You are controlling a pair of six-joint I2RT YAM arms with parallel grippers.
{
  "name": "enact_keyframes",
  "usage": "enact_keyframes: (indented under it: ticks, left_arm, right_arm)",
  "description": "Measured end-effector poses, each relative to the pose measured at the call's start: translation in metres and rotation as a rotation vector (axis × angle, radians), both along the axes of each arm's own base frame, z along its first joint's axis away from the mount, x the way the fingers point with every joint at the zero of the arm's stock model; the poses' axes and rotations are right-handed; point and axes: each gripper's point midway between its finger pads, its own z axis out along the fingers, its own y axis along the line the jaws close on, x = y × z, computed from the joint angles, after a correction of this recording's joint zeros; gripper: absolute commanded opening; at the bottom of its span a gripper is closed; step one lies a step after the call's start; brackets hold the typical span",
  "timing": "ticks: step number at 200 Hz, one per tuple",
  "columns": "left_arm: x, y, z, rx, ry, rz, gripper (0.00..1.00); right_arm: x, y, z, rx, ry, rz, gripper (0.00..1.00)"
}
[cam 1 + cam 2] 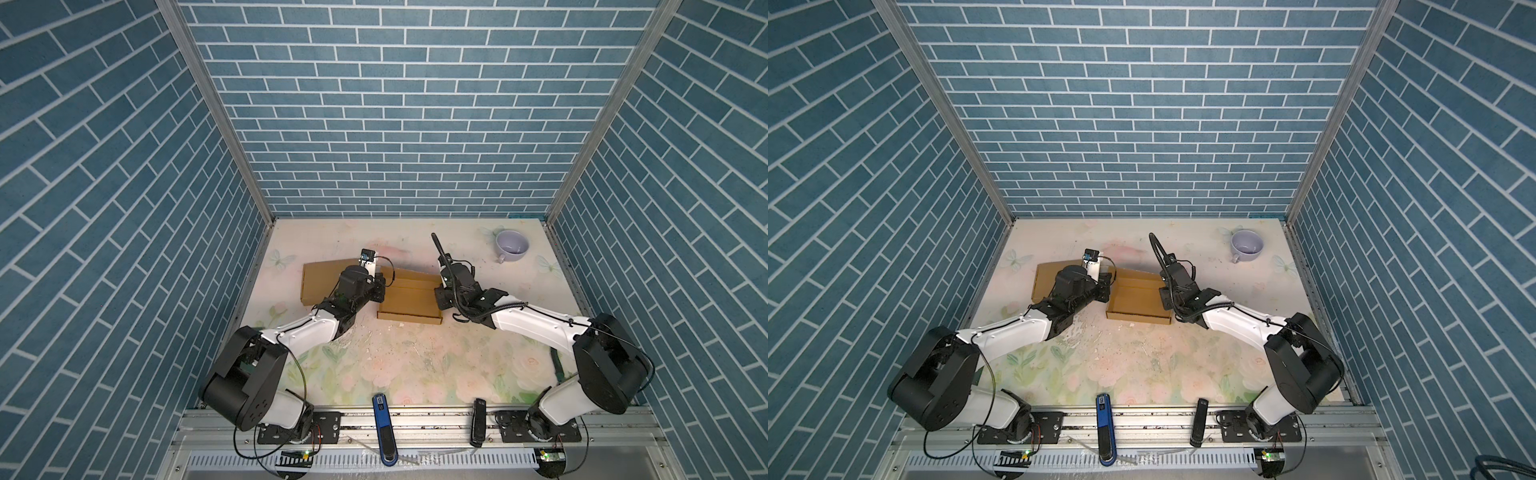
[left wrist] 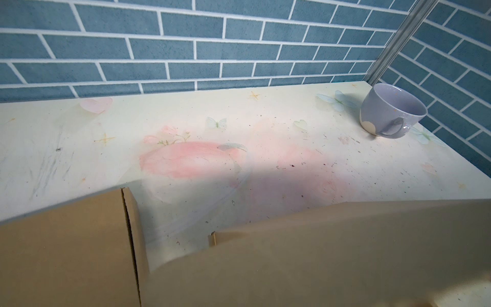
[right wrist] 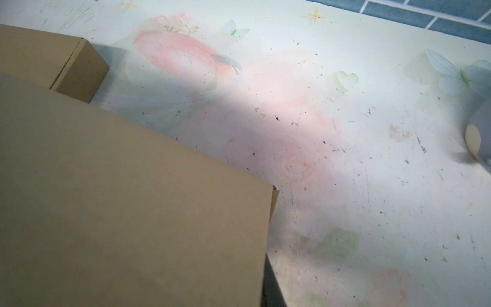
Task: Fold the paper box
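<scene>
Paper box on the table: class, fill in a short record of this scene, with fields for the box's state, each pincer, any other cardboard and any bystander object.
Paper box: open tray, side walls up, lid flap at the back not yet folded down
Left pincer: shut, at the tray's left wall
Right pincer: shut, at the tray's right wall
Grip on the walls: cannot tell
Second cardboard box: already folded, left of the tray, partly under the left arm
Mug: lilac, upright, far right corner, well apart from the tray

Paper box (image 1: pixel 409 305) centre of table (image 1: pixel 415 365), second box (image 1: pixel 322 282) left of it, mug (image 1: pixel 512 245) behind right
</scene>
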Motion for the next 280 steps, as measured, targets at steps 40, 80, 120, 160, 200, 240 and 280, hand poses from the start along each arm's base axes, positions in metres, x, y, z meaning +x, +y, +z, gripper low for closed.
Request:
enact_keyframes:
  ticks: [40, 80, 120, 160, 200, 240, 280]
  left_arm:
    - [-0.013, 0.002, -0.012, -0.010, 0.013, 0.013, 0.00]
    - [-0.029, 0.004, -0.022, -0.001, 0.020, 0.018, 0.00]
    - [-0.044, 0.005, -0.037, 0.009, 0.027, 0.012, 0.00]
    - [-0.052, 0.003, -0.045, 0.001, 0.015, -0.001, 0.00]
    - [-0.054, 0.006, -0.050, -0.001, 0.006, 0.015, 0.00]
    - [-0.054, 0.009, -0.051, 0.001, 0.000, 0.035, 0.00]
    - [-0.053, 0.010, -0.053, 0.007, -0.003, 0.045, 0.00]
  right_arm:
    - [-0.011, 0.002, -0.012, -0.012, 0.014, 0.006, 0.10]
    - [-0.025, 0.005, -0.023, -0.023, 0.027, 0.019, 0.13]
    - [-0.056, 0.007, -0.045, -0.036, 0.083, 0.082, 0.17]
    - [-0.068, 0.003, -0.047, -0.023, 0.094, 0.098, 0.30]
    - [-0.081, 0.007, -0.036, 0.025, 0.088, 0.131, 0.46]
    - [-0.104, 0.010, -0.008, 0.108, 0.080, 0.187, 0.54]
    - [-0.131, 0.002, 0.007, 0.168, 0.091, 0.209, 0.55]
